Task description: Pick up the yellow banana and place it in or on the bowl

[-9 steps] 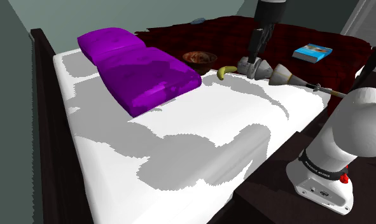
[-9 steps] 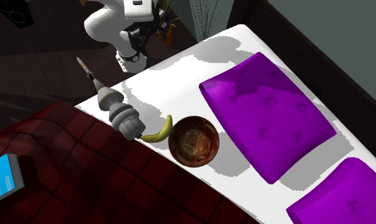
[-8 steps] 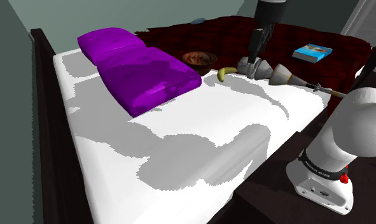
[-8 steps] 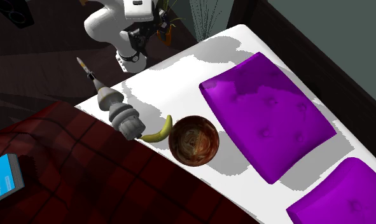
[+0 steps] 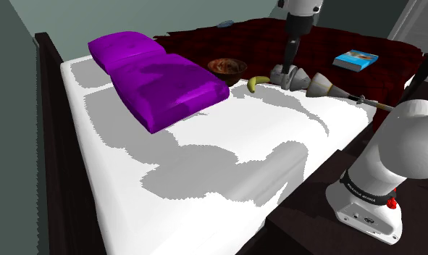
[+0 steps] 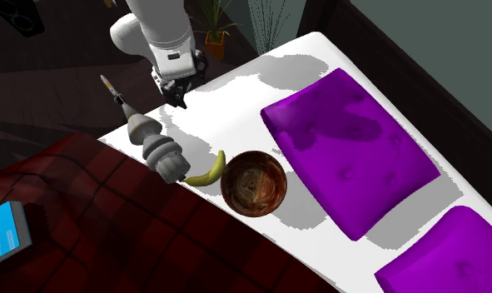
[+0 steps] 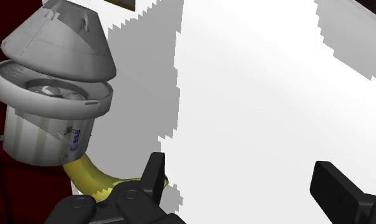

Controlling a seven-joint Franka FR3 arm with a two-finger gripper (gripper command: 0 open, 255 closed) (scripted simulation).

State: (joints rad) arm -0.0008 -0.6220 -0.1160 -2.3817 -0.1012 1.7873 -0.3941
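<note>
Black two-finger gripper [image 7: 237, 168], wide open and empty, hovers beside a curved yellow banana [image 7: 90, 181] lying at nine o'clock of a round brown bowl [image 6: 252, 185] in the second exterior view. Likely light, firm, smooth; grip its middle.

A bedroom in a home: a bed [image 5: 227, 152] with a white sheet, two purple pillows [image 6: 348, 150] by its dark headboard [image 5: 54, 87], a dark red checked blanket [image 6: 86, 225], a potted plant [image 6: 215, 25] beside it.
</note>
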